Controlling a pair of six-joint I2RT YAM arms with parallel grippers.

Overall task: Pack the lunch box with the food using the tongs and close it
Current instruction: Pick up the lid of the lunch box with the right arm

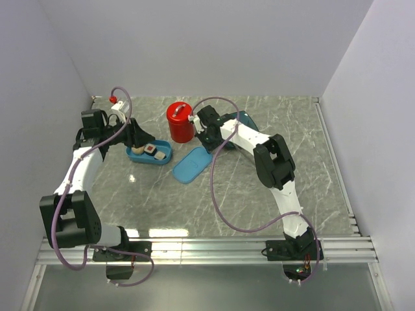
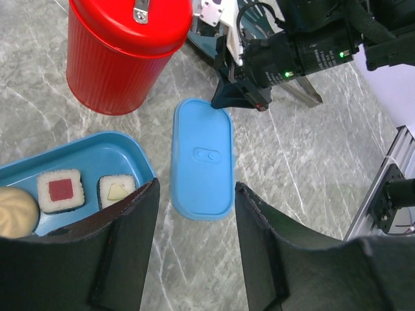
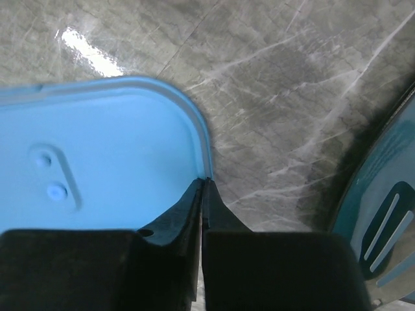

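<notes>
The light-blue lunch box lies open on the table, with two white sushi rolls and a beige ball of the food inside. Its flat lid rests on the table to its right. My right gripper is shut, its tips pinching the lid's rim at the far end. My left gripper hovers open over the box, nothing between its fingers. A slotted silver end of the tongs rests on the teal plate.
A red ribbed canister stands behind the box and lid. The dark teal plate lies under the right arm, to the right of the lid. White walls enclose the marble table on three sides.
</notes>
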